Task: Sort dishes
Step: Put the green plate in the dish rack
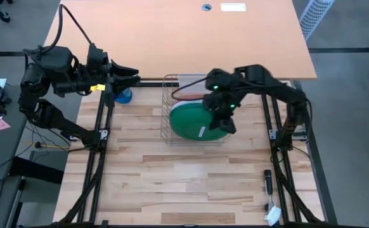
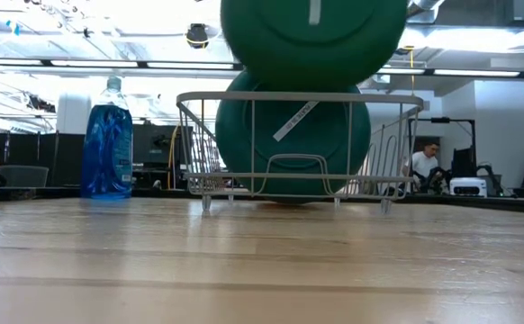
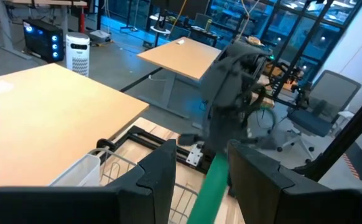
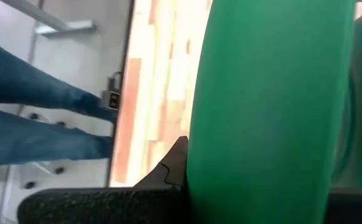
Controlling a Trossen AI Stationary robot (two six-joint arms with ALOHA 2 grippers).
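The plate held up by the right gripper (image 1: 226,121) is dark green (image 2: 311,40), with a pale grey strip-shaped label on its face. A second dark green plate (image 2: 289,135) stands in the rack and carries a similar pale label set at a slant. Behind them in the high view lies a whitish plate (image 1: 189,97). The dish rack (image 2: 244,101) is pale silvery wire. The soap bottle (image 2: 107,144) is clear with bright blue liquid and a blue label. The worktop (image 1: 172,171) is light wood in butcher-block strips of cream and tan. Both arms are black; the left gripper (image 1: 130,78) has a yellow tag near the wrist. The right gripper's fingers (image 4: 106,202) are matte black.
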